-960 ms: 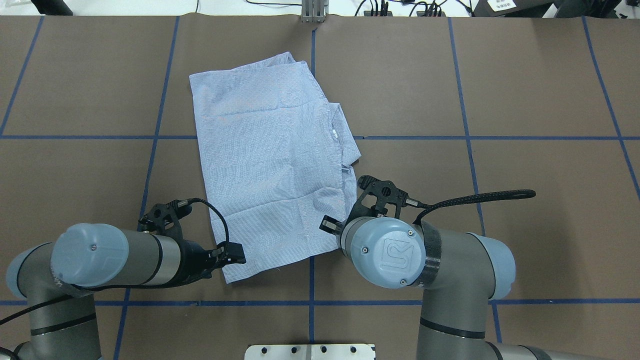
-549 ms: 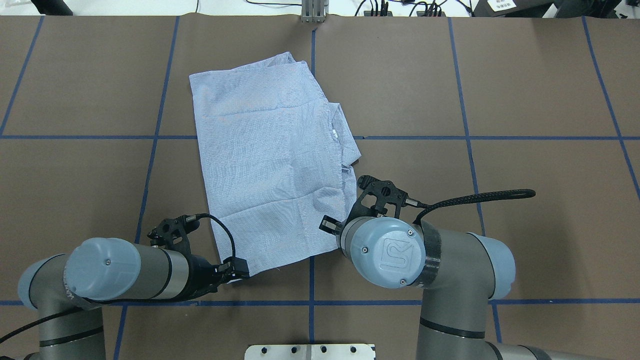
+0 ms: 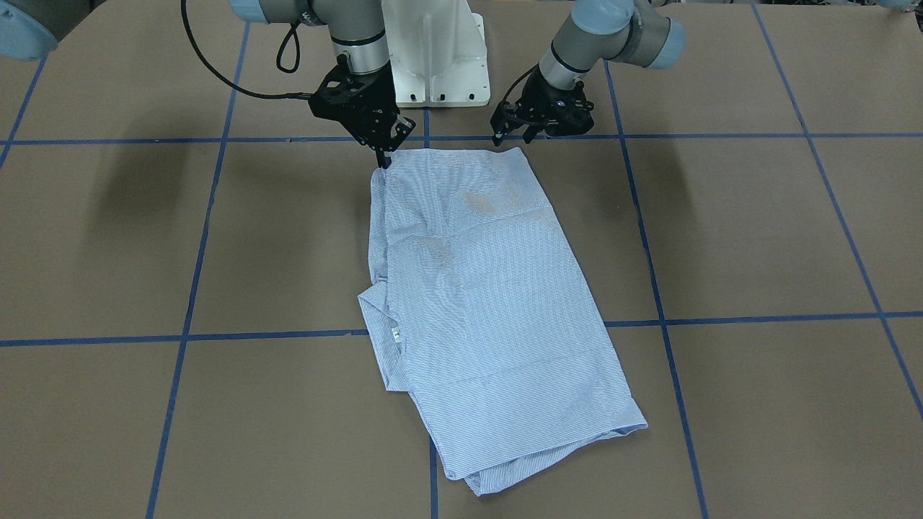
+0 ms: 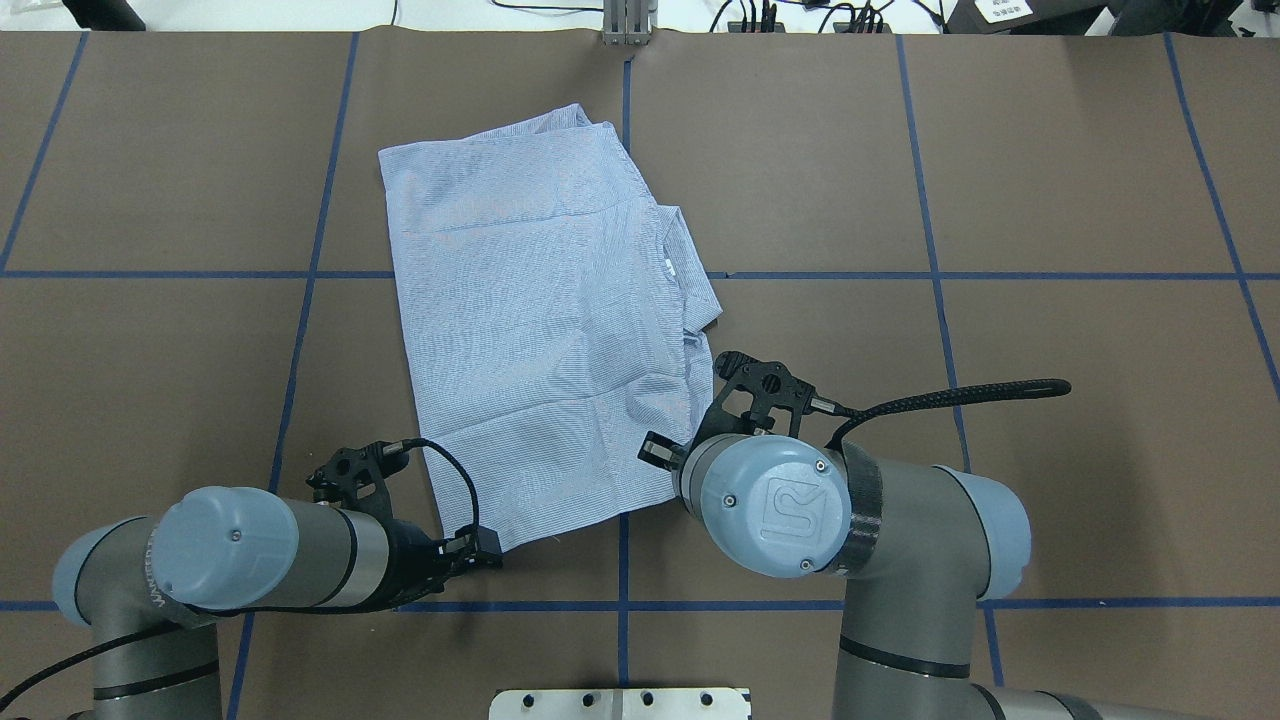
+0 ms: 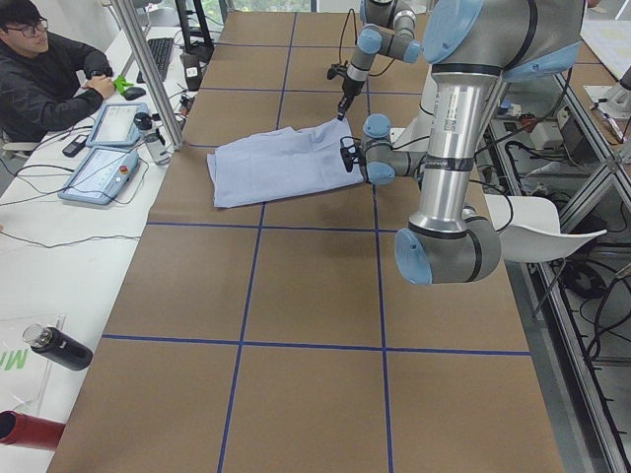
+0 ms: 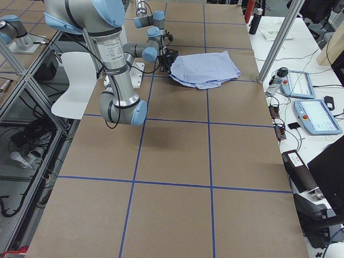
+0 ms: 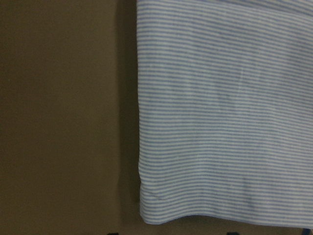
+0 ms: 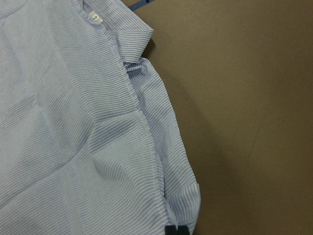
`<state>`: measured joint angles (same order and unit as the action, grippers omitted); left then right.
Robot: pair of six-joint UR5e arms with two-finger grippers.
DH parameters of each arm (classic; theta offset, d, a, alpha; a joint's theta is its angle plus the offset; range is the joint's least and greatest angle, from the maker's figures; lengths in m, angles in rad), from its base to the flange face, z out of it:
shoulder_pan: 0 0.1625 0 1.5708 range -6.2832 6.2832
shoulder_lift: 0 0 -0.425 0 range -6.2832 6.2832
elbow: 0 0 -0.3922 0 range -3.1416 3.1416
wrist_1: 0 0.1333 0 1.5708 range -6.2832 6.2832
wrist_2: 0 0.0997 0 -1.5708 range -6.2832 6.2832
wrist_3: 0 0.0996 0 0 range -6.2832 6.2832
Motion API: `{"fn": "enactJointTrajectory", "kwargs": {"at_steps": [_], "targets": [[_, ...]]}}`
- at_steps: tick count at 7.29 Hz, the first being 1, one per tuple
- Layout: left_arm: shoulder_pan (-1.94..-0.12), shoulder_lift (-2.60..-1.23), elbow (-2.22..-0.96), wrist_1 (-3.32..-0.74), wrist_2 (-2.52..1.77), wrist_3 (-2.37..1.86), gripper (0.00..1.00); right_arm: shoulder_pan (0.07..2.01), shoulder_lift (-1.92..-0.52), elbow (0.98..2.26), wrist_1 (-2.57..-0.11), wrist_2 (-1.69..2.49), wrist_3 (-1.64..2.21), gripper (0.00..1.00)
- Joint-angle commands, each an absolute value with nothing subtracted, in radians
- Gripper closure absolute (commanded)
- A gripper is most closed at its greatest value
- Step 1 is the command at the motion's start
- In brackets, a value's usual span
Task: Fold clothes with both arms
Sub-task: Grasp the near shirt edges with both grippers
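The light blue striped shirt (image 4: 540,330) (image 3: 490,303) lies folded flat on the brown table, its collar and small white label (image 4: 667,262) on its right side. My left gripper (image 4: 487,548) (image 3: 513,137) sits at the shirt's near left corner, open. The left wrist view shows that corner (image 7: 146,210) lying flat, with nothing pinching it. My right gripper (image 3: 383,160) is at the near right corner, shut on the shirt's edge. Two dark fingertips pinch the bunched cloth (image 8: 73,147). Overhead, the right wrist hides these fingers.
Blue tape lines (image 4: 620,560) cross the table (image 4: 1050,200). The white pedestal base (image 3: 433,58) stands between the arms. The right arm's black cable (image 4: 960,393) loops out to the right. A person (image 5: 49,79) sits at a side bench with tablets (image 5: 99,172) beyond the table's far edge.
The left arm drew back toward the robot's base, and its gripper slid along the shirt's left edge to the near left corner. The right arm and the shirt stayed put.
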<state>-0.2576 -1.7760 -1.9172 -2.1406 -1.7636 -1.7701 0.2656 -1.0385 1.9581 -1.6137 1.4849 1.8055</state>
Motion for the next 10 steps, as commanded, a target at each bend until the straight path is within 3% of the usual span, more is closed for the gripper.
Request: {"fn": "enactJointTrajectory", "kwargs": {"at_steps": [1, 8, 10], "targets": [[-0.271, -1.789, -1.911, -2.135, -1.740, -1.769, 0.30, 0.265, -1.039, 1.957, -1.614, 1.485, 1.805, 1.00], [-0.278, -1.793, -1.878, -2.102, -1.706, -1.753, 0.32, 0.265, -1.037, 1.959, -1.614, 1.485, 1.805, 1.00], [-0.278, -1.802, -1.878, -2.100, -1.704, -1.766, 0.51, 0.265, -1.037, 1.959, -1.614, 1.485, 1.805, 1.00]]}}
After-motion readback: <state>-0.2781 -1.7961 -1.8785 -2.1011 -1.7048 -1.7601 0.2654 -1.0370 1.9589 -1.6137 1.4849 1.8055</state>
